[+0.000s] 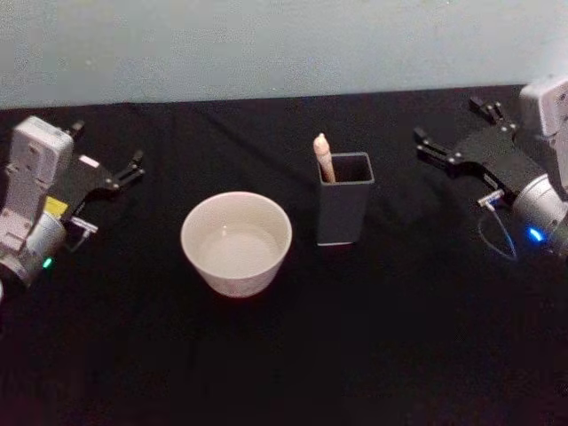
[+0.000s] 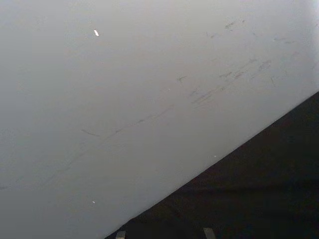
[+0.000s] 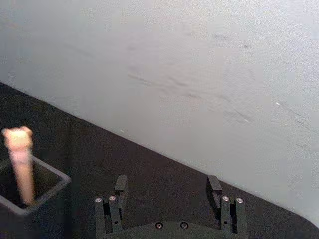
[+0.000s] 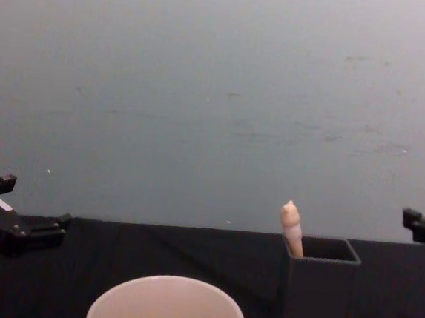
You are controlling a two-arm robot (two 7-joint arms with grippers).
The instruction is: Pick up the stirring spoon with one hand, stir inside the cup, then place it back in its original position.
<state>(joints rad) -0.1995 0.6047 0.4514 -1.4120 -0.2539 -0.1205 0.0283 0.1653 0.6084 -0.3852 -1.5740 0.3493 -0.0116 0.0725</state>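
Standing upright in the dark square holder (image 1: 344,210), the stirring spoon (image 1: 323,155) leans at the holder's back-left corner w/ only its pale knobbed handle poking above the rim; the shaft is hidden inside. My read: the holder keeps the handle up & easy to pinch, and it marks the spot the spoon must go back to. The cup (image 1: 236,242) sits near the holder on its left, not touching, mouth up, pale inside; can't tell if there's liquid. It's close enough that the lift-and-stir move should be short. The right gripper (image 1: 450,122) hovers well right of the holder toward the table's far edge, fingers spread wide w/ nothing between them. It's the nearer arm to the spoon, so prob. the one to take it. The left gripper (image 1: 106,146) is out at the far left, well apart from the cup, fingers also spread & empty; looks parked. Nothing's picked up yet, so the task is at its start. The table (image 1: 266,373) is covered in plain matte black cloth; behind it is a bare pale grey wall (image 1: 266,44) w/ faint scuffs
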